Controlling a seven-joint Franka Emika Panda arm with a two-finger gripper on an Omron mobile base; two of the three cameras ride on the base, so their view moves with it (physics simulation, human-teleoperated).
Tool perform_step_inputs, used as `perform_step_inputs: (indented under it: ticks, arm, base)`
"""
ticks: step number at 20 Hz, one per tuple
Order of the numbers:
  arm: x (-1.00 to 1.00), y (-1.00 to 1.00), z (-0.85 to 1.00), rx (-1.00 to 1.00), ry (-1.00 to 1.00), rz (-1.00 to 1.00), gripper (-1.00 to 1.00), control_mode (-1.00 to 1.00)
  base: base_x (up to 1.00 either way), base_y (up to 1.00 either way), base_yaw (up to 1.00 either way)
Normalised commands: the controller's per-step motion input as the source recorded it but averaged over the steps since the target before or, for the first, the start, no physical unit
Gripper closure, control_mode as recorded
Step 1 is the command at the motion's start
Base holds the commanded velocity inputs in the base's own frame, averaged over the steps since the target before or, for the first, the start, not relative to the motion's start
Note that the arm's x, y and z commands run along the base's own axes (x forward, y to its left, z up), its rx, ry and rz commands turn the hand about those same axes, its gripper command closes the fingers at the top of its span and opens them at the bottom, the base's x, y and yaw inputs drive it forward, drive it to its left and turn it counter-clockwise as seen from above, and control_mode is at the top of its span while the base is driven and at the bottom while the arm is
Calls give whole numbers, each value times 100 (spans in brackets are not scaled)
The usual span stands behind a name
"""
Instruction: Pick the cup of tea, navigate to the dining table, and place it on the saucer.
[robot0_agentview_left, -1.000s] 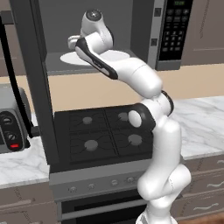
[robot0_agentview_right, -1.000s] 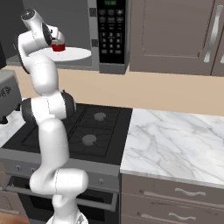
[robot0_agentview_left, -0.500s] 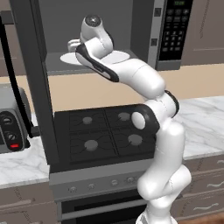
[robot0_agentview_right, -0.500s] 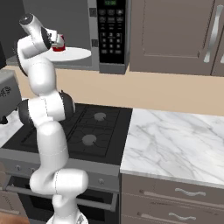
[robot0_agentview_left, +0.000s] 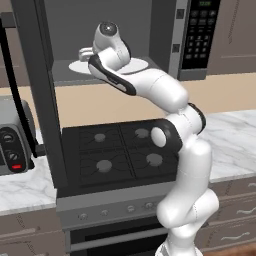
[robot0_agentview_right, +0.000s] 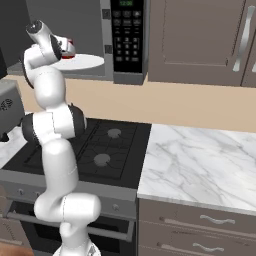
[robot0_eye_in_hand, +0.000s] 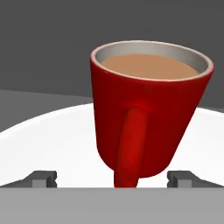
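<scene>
The cup of tea (robot0_eye_in_hand: 148, 113) is a red mug with light brown liquid. It stands on a white round plate (robot0_eye_in_hand: 43, 135) inside the open microwave, its handle turned toward my hand. My gripper (robot0_eye_in_hand: 113, 178) is open, with one fingertip (robot0_eye_in_hand: 46, 177) on each side of the mug's base and the handle between them, touching nothing. From the right base view a sliver of the cup (robot0_agentview_right: 71, 49) peeks out just past my hand. The dining table and the saucer are out of view.
The microwave (robot0_agentview_right: 127, 35) hangs above a black stove (robot0_agentview_left: 120, 150). Its dark door (robot0_agentview_left: 37, 100) stands open to the left of my arm. A toaster (robot0_agentview_left: 12, 140) sits left of the stove and a marble counter (robot0_agentview_right: 200, 165) lies to the right.
My hand has come down a little, to the height of the cup. The jaws stayed open and the cup has not moved.
</scene>
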Motion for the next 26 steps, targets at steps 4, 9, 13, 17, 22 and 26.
perform_step_inputs:
  ticks: [4,9,13,17,22,26]
  arm:
    - [22,0,0,0,2,0,-100,-100]
    - [13,0,1,0,2,0,-100,-100]
    - [3,0,16,-1,0,0,-100,-100]
    - [2,0,16,-1,0,0,-100,-100]
    - [4,-1,6,0,-1,0,-100,-100]
    - [12,-9,-3,0,0,-3,-100,-100]
  base:
    - [0,0,0]
    - [0,0,0]
    - [0,0,0]
    - [0,0,0]
    - [0,0,0]
    - [0,0,0]
